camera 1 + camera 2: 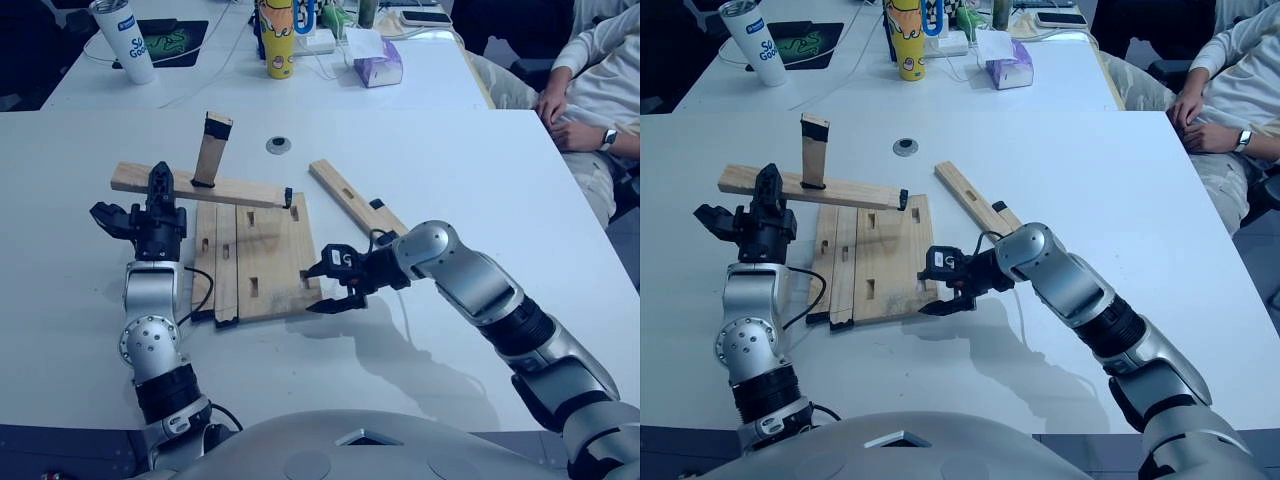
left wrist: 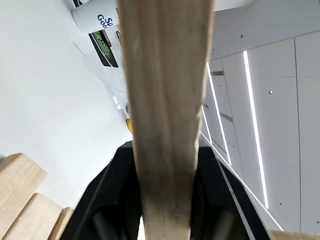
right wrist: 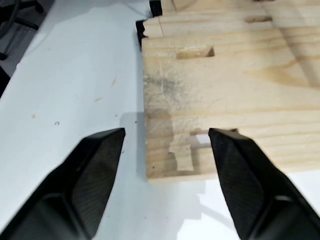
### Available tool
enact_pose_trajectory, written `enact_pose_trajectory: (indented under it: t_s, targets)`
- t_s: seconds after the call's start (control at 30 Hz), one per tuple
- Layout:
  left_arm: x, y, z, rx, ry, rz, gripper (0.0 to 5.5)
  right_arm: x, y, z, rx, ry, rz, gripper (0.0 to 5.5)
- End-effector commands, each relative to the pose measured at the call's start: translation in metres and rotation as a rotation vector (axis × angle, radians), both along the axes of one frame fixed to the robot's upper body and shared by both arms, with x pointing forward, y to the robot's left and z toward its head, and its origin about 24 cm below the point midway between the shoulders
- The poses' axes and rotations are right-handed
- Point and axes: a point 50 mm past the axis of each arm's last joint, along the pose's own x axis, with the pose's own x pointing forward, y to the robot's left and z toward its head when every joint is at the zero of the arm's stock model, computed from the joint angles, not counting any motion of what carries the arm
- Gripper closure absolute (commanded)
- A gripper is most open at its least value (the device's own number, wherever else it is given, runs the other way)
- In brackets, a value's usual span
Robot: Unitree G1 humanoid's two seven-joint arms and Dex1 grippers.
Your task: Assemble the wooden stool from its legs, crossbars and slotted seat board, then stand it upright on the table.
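The slotted seat board (image 1: 265, 255) lies flat on the white table, with two narrow slats (image 1: 215, 262) along its left side. Over the board's far edge a long wooden bar (image 1: 225, 188) is held level, and a short upright piece (image 1: 213, 148) stands on it. My left gripper (image 1: 160, 182) is shut on that bar (image 2: 165, 100) near its left end. My right gripper (image 1: 322, 288) is open at the board's near right corner (image 3: 170, 150), one finger on each side of the corner. Another leg (image 1: 350, 196) lies loose to the right of the board.
A round metal disc (image 1: 279, 145) sits behind the bar. On the far table stand a white cup (image 1: 122, 38), a yellow cup (image 1: 277, 40) and a tissue pack (image 1: 378, 70). A seated person (image 1: 600, 90) is at the right edge. A black cable (image 1: 200, 290) runs by the slats.
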Motion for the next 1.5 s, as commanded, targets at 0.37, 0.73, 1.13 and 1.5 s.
enact_pose_trajectory:
  t_s: [0.37, 0.73, 1.13, 1.5]
  targets:
    - [0.001, -0.004, 0.005, 0.013, -0.006, -0.015, 4.47, -0.002, 0.007, -0.016, -0.147, 0.005, -0.039, 2.39]
    - [-0.004, -0.005, 0.005, -0.011, -0.026, 0.014, 4.47, 0.004, 0.001, -0.037, -0.344, 0.002, -0.112, 2.39]
    - [-0.008, -0.006, 0.003, -0.027, -0.036, 0.05, 4.47, 0.021, -0.037, -0.059, -0.473, 0.03, -0.3, 3.38]
    - [-0.002, -0.001, 0.009, 0.036, -0.047, 0.048, 4.47, 0.026, -0.021, -0.054, -0.31, 0.023, -0.369, 3.45]
